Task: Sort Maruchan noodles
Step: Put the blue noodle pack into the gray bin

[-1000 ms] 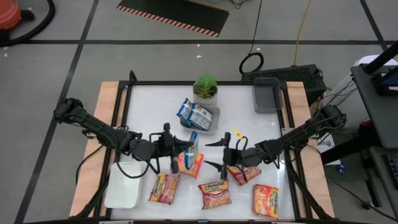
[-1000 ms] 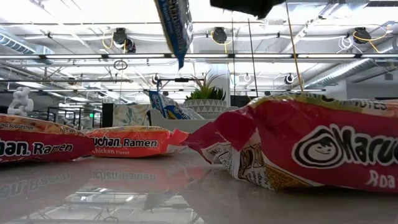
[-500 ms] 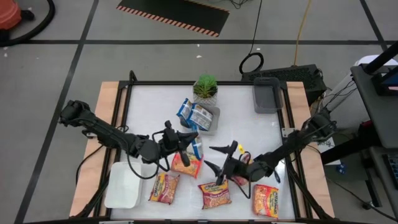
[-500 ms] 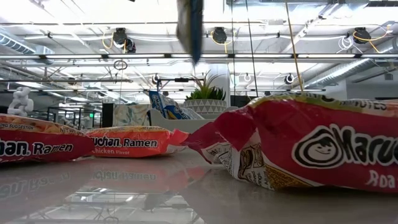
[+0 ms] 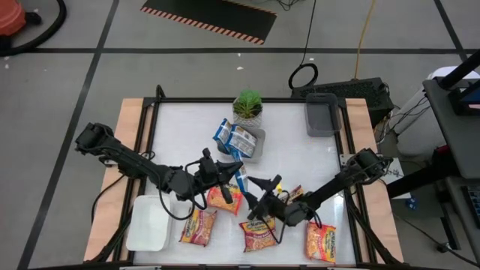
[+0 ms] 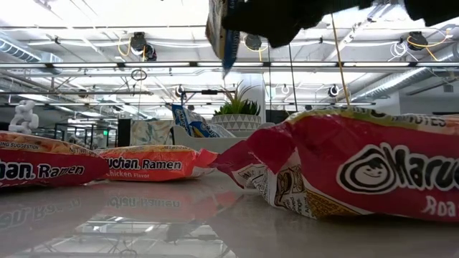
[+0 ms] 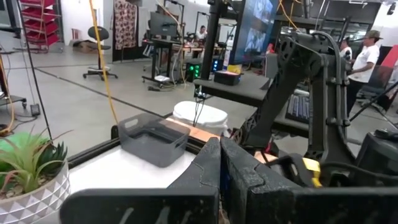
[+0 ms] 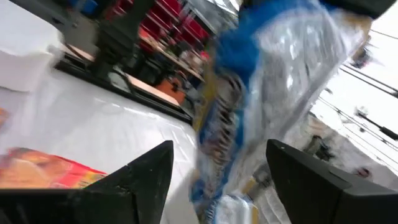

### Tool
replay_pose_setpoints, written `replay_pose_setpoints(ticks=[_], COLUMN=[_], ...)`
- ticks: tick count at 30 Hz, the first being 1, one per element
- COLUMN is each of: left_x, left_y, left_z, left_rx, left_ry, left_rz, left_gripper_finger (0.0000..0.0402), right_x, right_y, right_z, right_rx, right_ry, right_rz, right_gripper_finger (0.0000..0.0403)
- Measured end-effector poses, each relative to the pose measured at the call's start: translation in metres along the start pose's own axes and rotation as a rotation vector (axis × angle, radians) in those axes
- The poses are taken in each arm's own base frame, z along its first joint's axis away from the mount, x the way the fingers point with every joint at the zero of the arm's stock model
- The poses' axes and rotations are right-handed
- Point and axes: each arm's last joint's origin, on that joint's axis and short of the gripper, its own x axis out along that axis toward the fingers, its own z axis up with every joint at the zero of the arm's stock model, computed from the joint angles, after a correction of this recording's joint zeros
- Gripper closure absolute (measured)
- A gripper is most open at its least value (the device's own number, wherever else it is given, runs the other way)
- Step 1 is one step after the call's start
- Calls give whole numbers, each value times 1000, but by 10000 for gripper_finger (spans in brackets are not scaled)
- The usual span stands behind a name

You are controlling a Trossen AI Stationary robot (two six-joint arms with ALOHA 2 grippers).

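Overhead arrangement, left to right. A white tray (image 5: 148, 223) lies at the table's near-left corner. The left gripper (image 5: 231, 172), jaws pressed together, pinches a blue-white packet (image 5: 239, 178) by its edge and holds it upright above the table centre; the low view shows this packet (image 6: 221, 32) hanging clear of the surface. Beneath it lies an orange-red packet (image 5: 226, 197); further packets (image 5: 199, 226) (image 5: 259, 233) (image 5: 320, 241) line the near edge. The right gripper (image 5: 259, 196), fingers spread, sits just beside the raised packet, which fills its wrist view (image 8: 261, 93) between the two fingers. More blue-white packets (image 5: 235, 138) rest in a grey tray (image 5: 259, 147) beside a potted plant (image 5: 248, 106). A second grey bin (image 5: 322, 114) stands far right.
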Motion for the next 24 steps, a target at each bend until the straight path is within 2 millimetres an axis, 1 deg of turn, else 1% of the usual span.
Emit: replay_pose_setpoints(ticks=[5, 12, 17, 24], left_x=[-4, -10, -15, -15], left_y=[-4, -9, -12, -11], left_z=[0, -1, -2, -3], left_rx=[-1, 2, 8, 14], left_ry=[2, 6, 10, 14], left_rz=[-17, -17, -11, -2], left_gripper_finger=[399, 399, 399, 399], right_x=[7, 14, 15, 11], right_y=[-3, -6, -10, -16], right_z=[-1, -1, 2, 8], right_rx=[6, 103, 75, 29], right_ry=[4, -44, -60, -66], right_rz=[-16, 20, -5, -59], right_gripper_finger=[154, 154, 154, 154])
